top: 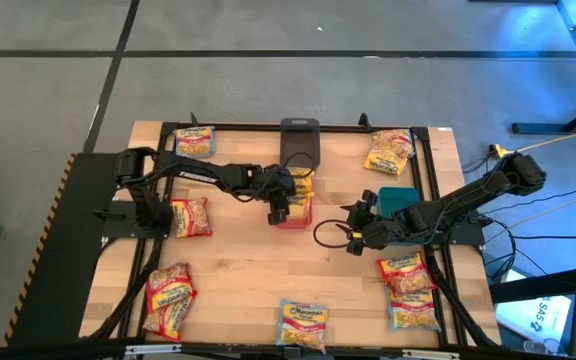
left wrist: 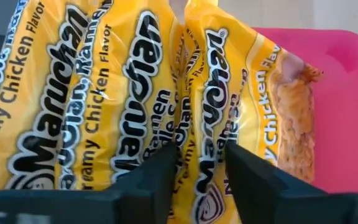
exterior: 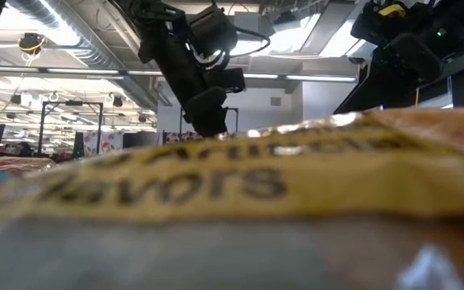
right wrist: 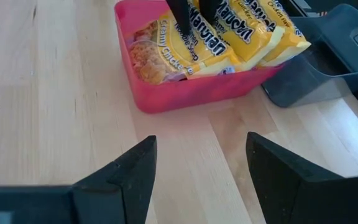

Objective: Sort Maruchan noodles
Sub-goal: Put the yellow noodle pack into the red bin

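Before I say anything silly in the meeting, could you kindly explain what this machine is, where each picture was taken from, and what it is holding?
It is a robot with two dark arms at a wooden table, each ending in a two-finger gripper. The overhead picture shows the whole table. The low picture is taken at table height, and a blurred noodle packet fills most of it. The other two come from cameras on the arms' wrists.

Yellow Maruchan noodle packets lie around the table, such as one at the near edge. Several Creamy Chicken packets stand in a red bin, with a grey bin beside it and a teal bin to the right.

The left gripper is down in the red bin with its fingers either side of a packet there. The right gripper hovers open and empty above bare table.
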`<move>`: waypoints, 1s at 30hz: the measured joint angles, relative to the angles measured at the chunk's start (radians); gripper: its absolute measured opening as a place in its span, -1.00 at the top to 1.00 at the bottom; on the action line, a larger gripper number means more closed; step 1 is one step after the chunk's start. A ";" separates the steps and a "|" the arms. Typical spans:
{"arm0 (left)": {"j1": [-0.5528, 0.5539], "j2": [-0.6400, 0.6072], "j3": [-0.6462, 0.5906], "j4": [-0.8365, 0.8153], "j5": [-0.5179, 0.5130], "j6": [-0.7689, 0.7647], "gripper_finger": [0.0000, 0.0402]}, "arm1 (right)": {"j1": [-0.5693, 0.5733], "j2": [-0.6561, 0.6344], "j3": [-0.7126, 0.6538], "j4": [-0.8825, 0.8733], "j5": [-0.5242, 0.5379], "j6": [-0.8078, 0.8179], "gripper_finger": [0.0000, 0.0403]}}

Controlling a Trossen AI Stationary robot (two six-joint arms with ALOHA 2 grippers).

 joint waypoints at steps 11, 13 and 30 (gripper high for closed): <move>-0.025 -0.005 0.000 0.003 -0.046 0.029 0.97 | 0.000 0.000 0.000 0.000 0.001 0.000 -0.06; -0.039 -0.023 0.000 -0.007 -0.080 0.032 0.99 | 0.000 0.000 0.000 0.002 0.001 0.000 -0.06; -0.099 -0.113 0.001 -0.019 -0.364 0.082 1.00 | -0.041 0.135 0.000 0.370 -0.049 -0.219 -0.06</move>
